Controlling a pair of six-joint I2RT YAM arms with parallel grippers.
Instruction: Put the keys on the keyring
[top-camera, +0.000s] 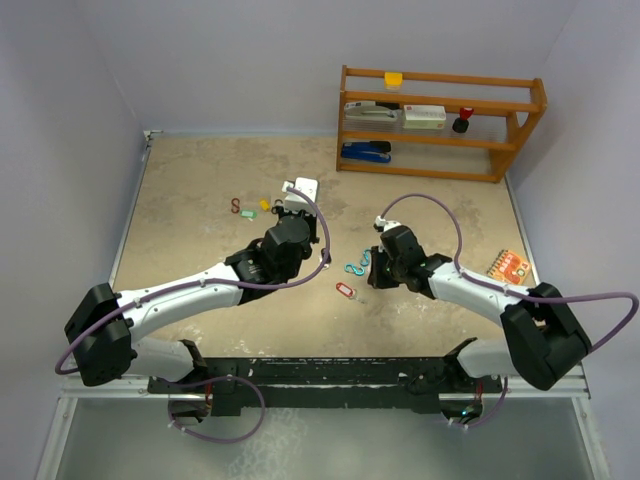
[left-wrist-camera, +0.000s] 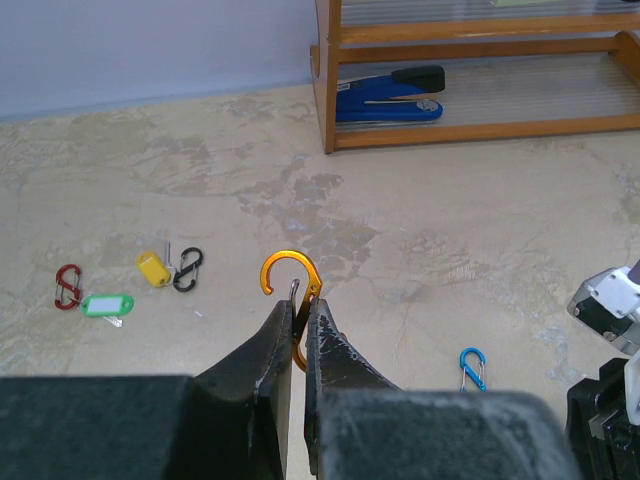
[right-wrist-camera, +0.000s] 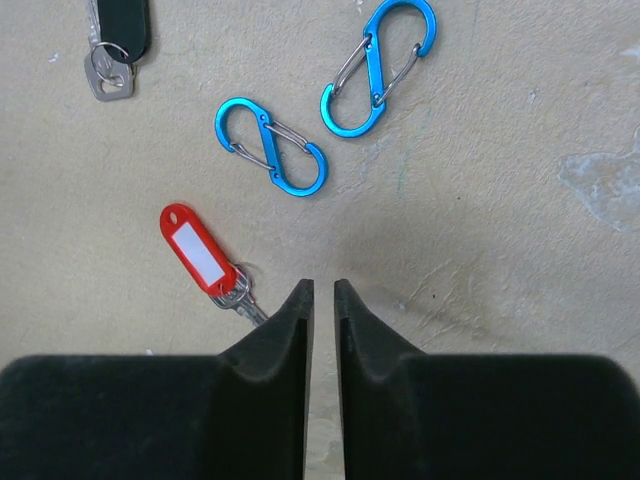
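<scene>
Tabletop (top-camera: 200, 190); outstretched left pincer (left-wrist-camera: 300, 303) clamping orange clip (left-wrist-camera: 267, 272)

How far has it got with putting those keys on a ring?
Nothing looks done: no key sits on any clip. In hand: the left tool pinches an orange clip, and the right tool, nearly shut and empty, is beside the red-tagged key. Left to do: that one plus the green-tagged key, yellow-tagged key and black-tagged key, all lying loose.

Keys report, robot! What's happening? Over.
Left claw shut on orange clip. Right claw nearly shut, empty, by red-tagged key. Blue clips nearby, not blocking.
</scene>
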